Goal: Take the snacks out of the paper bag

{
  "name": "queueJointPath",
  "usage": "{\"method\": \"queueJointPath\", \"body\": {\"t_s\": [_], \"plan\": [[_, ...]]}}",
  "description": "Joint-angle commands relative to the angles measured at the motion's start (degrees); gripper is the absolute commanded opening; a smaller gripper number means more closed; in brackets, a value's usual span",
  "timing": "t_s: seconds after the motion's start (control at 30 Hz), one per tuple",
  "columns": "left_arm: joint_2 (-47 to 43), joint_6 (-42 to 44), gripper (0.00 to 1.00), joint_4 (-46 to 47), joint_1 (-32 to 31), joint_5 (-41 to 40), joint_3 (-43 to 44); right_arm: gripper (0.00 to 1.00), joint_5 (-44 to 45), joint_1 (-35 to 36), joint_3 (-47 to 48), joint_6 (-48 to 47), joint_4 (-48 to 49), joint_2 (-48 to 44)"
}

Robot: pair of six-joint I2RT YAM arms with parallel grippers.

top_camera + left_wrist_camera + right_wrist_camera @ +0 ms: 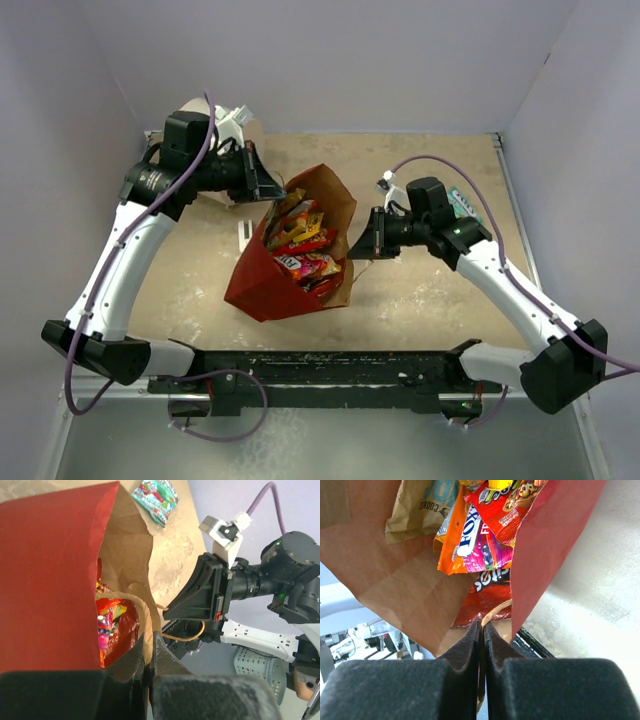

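On my desk: one paper bag of snacks; left fingers and right fingers each clamped on its rim.

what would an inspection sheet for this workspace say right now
surface: speckled tan tabletop, scuffed
job's things: tall red paper bag held open, bright foil snack packets inside; one teal-green foil packet out on the tabletop
clutter: white cylinder drum at far left
grippers: left tool shut on the bag's rim; right tool shut on the opposite rim
cables: purple cables along both arms
surroundings: plain pale walls
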Motion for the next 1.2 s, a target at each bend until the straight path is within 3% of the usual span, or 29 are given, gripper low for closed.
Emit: {"method": "queueJointPath", "body": {"t_s": [0.0, 0.13, 0.27, 0.4, 0.6, 0.73, 0.87, 1.0, 1.17], "plan": [[-2.4, 0.0, 0.0, -5.4, 0.2, -1.6, 2.9, 0.12, -1.9, 0.6, 0.4, -2.2, 2.6, -1.9], [-2.8, 1.1, 0.0, -9.9, 0.5, -7.4, 3.2, 0.23, 2.7, 0.6, 2.0, -10.9, -0.2, -1.8], [-5.4, -1.8, 0.0, -8.2, 0.5, -11.4, 1.1, 0.33, 7.3, 0.6, 6.5, -16.3, -5.7, -0.2], [-7.0, -2.9, 0.0, -3.9, 0.5, -10.0, -1.0, 0.47, 12.1, 0.6, 9.5, -17.8, -8.8, 0.0], [-4.3, 0.4, 0.0, -5.2, 0.5, -8.9, 3.2, 0.58, 23.9, 0.6, 21.1, -22.8, -13.9, 3.0], [-5.3, 0.5, 0.0, -2.7, 0.5, -7.7, 2.2, 0.59, 20.2, 1.2, 24.3, -12.8, -7.9, 5.2], [-6.4, -0.2, 0.0, -0.9, 0.5, -8.7, 0.6, 0.58, 15.8, 4.0, 17.7, 3.3, 6.5, 7.1], [-6.9, -0.4, 0.0, 0.8, 0.4, -8.6, -0.2, 0.58, 19.9, 10.3, 12.1, 14.1, 22.2, 8.3], [-8.4, -2.4, 0.0, 3.2, 0.5, -8.3, -3.6, 0.54, 27.2, 15.2, 12.3, 25.1, 24.4, 14.1]]}}
